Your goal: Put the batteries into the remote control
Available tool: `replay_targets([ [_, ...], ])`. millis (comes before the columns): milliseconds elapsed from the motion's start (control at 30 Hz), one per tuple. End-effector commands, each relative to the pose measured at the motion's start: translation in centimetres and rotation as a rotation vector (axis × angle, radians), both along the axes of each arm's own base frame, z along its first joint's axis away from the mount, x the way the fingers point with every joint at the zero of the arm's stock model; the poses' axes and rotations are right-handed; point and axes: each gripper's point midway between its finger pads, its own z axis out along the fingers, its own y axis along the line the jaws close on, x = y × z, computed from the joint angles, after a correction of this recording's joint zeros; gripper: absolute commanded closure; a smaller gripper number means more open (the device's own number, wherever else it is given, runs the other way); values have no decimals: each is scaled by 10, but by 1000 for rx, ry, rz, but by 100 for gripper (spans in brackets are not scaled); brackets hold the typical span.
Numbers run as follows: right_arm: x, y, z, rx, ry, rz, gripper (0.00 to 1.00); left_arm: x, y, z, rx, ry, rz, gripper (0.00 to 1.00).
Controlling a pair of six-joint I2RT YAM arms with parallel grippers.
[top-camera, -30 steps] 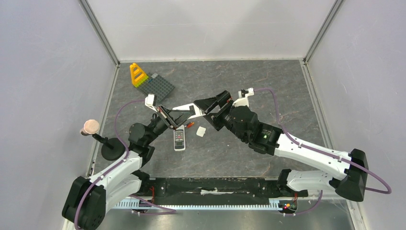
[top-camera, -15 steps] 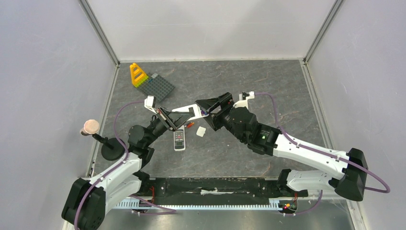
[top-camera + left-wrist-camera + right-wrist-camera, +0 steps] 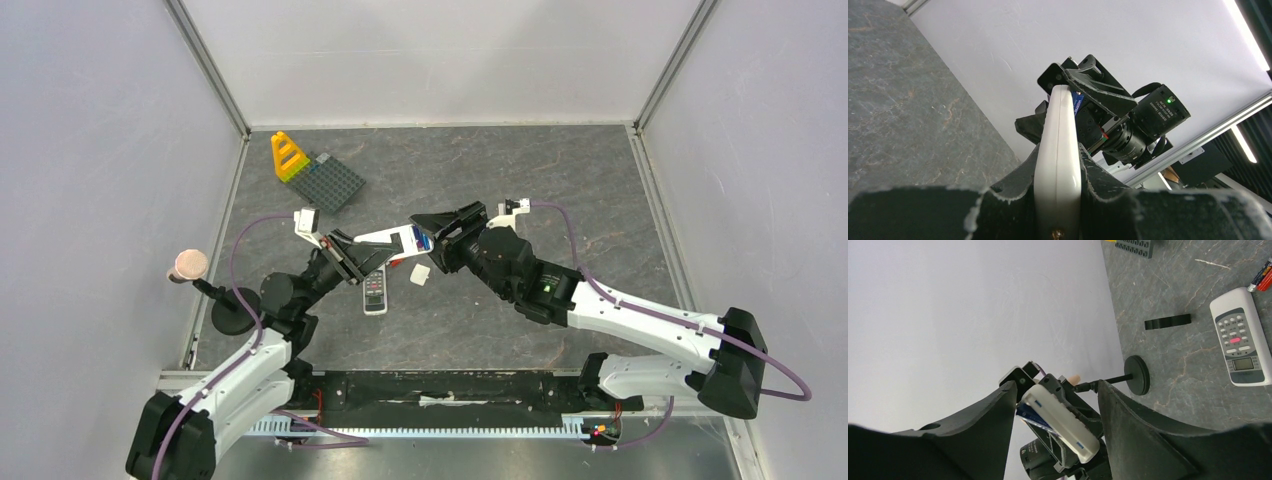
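Note:
My left gripper [image 3: 360, 253] [image 3: 1060, 150] is shut on a white remote control [image 3: 390, 238] [image 3: 1058, 165] and holds it raised and tilted above the table. A blue battery [image 3: 1077, 104] [image 3: 1030, 415] shows in the remote's far end. My right gripper [image 3: 430, 230] [image 3: 1057, 385] stands open astride that end [image 3: 1060, 424], with its fingers [image 3: 993, 420] close on both sides and narrow gaps showing. A red-orange pair of batteries [image 3: 1262, 277] [image 3: 397, 263] lies on the table near a second remote.
A second white remote [image 3: 374, 292] [image 3: 1240, 337] lies face up under the raised one, with a small white cover [image 3: 420, 274] beside it. A black strip [image 3: 1168, 321], a black stand [image 3: 232, 310] and a grey brick plate [image 3: 330, 183] with a yellow piece lie to the left.
The right gripper's jaws have narrowed round the remote's end. The left gripper with the remote has shifted slightly toward the near edge.

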Motion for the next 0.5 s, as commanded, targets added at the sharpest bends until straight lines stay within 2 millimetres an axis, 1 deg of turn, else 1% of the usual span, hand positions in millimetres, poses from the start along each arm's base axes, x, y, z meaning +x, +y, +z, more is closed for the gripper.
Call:
replay_targets([
  [0, 3, 1, 7, 41, -7, -14, 43, -4, 1, 7, 23, -82, 16, 98],
  [333, 2, 2, 2, 29, -3, -7, 47, 1, 1, 9, 0, -24, 17, 98],
  [467, 2, 2, 0, 9, 5, -4, 47, 5, 1, 15, 0, 27, 20, 98],
])
